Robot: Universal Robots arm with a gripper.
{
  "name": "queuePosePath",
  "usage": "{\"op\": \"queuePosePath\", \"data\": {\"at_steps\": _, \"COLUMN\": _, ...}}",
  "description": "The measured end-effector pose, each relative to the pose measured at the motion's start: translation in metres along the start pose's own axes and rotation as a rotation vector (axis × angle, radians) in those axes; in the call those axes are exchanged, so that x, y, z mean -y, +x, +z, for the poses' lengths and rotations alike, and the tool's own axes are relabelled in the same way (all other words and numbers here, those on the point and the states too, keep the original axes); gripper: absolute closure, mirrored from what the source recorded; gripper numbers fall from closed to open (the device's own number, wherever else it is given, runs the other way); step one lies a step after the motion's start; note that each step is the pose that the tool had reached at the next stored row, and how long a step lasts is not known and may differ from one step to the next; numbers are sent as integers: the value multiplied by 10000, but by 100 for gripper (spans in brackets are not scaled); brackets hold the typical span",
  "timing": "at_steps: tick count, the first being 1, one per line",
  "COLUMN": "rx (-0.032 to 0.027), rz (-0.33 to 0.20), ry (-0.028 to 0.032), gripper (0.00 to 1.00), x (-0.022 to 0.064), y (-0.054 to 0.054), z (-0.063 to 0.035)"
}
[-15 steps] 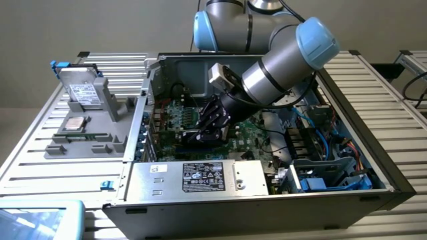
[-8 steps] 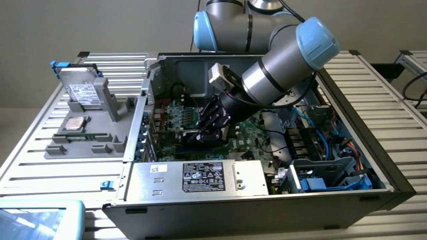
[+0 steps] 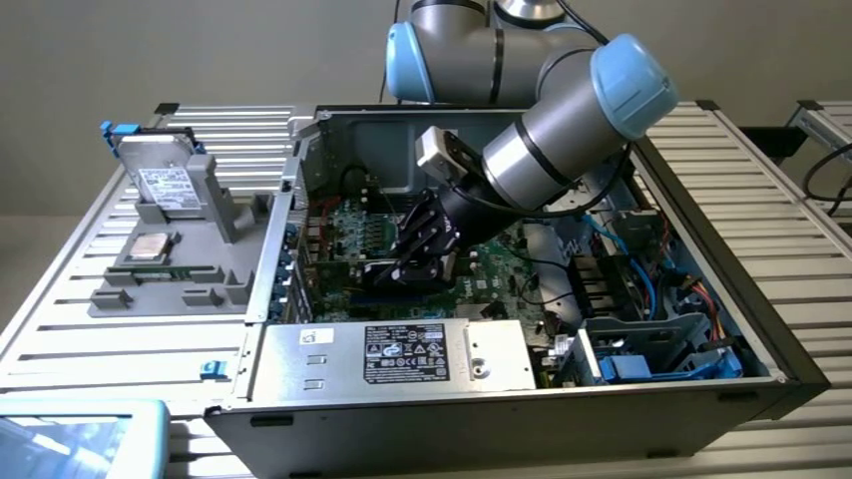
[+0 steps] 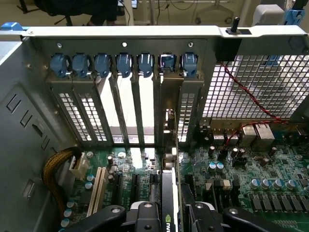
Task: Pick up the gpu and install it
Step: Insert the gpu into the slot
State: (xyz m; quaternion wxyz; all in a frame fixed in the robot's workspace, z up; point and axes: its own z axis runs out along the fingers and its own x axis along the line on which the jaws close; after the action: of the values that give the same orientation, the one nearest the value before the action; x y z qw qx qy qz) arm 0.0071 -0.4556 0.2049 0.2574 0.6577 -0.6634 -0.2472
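The gripper (image 3: 415,267) is being held low inside the open computer case (image 3: 745,329), over the motherboard (image 3: 500,261). In the wrist view the gpu (image 4: 168,203) is being gripped edge-on between the partly closed jaws, its silver bracket (image 4: 169,128) standing against the rear slot wall. It appears to be sitting in its slot, though the seating is being hidden by the fingers (image 4: 108,215). Seven blue slot clips (image 4: 124,63) are being counted along the rear rail. Little room is being left beside the card; the power supply (image 3: 399,354) is lying near the case's front edge. One hard drive (image 3: 167,185) is standing on the grey fixture (image 3: 174,274) outside.
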Motion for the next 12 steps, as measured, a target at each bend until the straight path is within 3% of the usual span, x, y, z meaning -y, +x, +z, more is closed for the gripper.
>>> {"op": "queuePosePath", "data": {"at_steps": 12, "rx": -3, "rz": -11, "ry": 4, "gripper": 72, "x": -2, "y": -8, "z": 2}}
